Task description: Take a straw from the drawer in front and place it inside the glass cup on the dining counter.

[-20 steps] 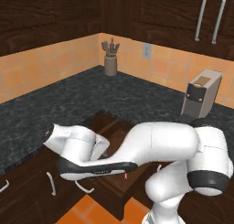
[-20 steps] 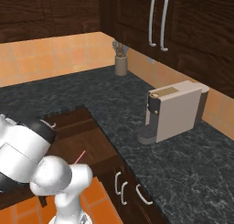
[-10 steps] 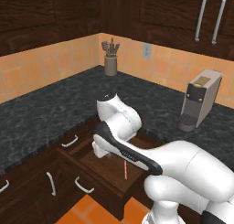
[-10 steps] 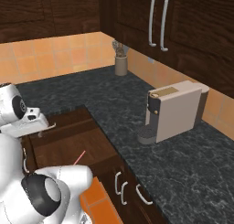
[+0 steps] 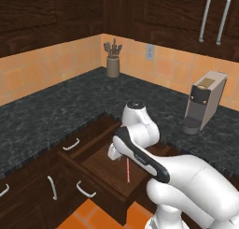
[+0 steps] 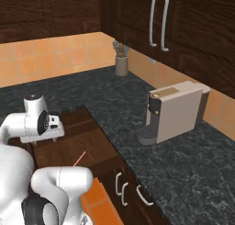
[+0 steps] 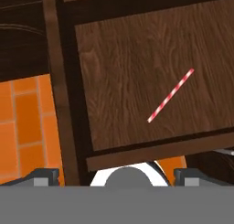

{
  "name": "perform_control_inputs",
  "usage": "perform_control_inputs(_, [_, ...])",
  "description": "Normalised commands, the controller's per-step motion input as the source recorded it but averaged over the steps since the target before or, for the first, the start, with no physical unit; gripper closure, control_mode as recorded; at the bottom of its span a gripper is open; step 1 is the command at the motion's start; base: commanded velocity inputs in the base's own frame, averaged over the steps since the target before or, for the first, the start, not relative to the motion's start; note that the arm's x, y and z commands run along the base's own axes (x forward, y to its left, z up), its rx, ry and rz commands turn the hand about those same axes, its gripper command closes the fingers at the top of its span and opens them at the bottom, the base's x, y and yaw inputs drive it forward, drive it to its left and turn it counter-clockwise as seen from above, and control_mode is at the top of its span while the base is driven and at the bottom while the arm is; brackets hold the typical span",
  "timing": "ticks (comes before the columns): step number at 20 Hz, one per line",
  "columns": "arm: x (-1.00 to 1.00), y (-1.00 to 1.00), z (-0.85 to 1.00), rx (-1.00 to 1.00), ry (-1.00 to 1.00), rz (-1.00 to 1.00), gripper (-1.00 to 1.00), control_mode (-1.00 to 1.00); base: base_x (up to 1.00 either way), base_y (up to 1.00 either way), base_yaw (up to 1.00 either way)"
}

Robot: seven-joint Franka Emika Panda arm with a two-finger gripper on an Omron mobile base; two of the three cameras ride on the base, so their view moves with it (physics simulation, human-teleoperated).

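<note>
**Pincer poised over the open drawer, straw not yet gripped**

Seen from the hand, the pincer [image 7: 110, 177] stood spread wide, one dark fingertip at each lower corner, with nothing between them. To the left of the pincer lay the orange tiled floor [image 7: 27, 127], then the dark front rail of the drawer [image 7: 59, 81]. Ahead of the pincer the plain wood bottom of the drawer opened out, and on it, up and to the right of the fingertips, lay the straw [image 7: 170, 96], flat, slanting, well apart from both fingers and clear of the drawer walls.

From the left base camera the hand hung above the pulled-out drawer [image 5: 105, 172], with the straw [image 5: 128, 170] below and slightly to the right of it. From the right base camera the straw [image 6: 79, 159] showed in front of the hand, partly hidden by the arm.

The step in hand looked like the approach to the pick: drawer open, straw found, grasp still to come. The next move probably called for shifting the pincer over the straw's middle, turning the fingers to straddle it crosswise, then descending until the tips nearly met the wood before closing. A thin thing lying flat could easily slip or roll out of the fingers.
</note>
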Motion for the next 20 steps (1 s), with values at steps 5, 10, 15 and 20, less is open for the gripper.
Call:
perform_control_inputs(5, [0.30, 0.00, -0.53, 0.01, 0.00, 0.03, -1.00, -1.00, 0.00, 0.00, 0.00])
perform_control_inputs(10, [0.20, 0.08, -0.79, 0.00, -0.01, 0.00, -1.00, -1.00, 0.00, 0.00, 0.00])
perform_control_inputs(15, [0.14, 0.00, -0.63, 0.00, 0.00, 0.02, -1.00, -1.00, 0.00, 0.00, 0.00])
perform_control_inputs(20, [0.00, 0.02, -0.42, 0.00, 0.05, 0.07, -1.00, -1.00, 0.00, 0.00, 0.00])
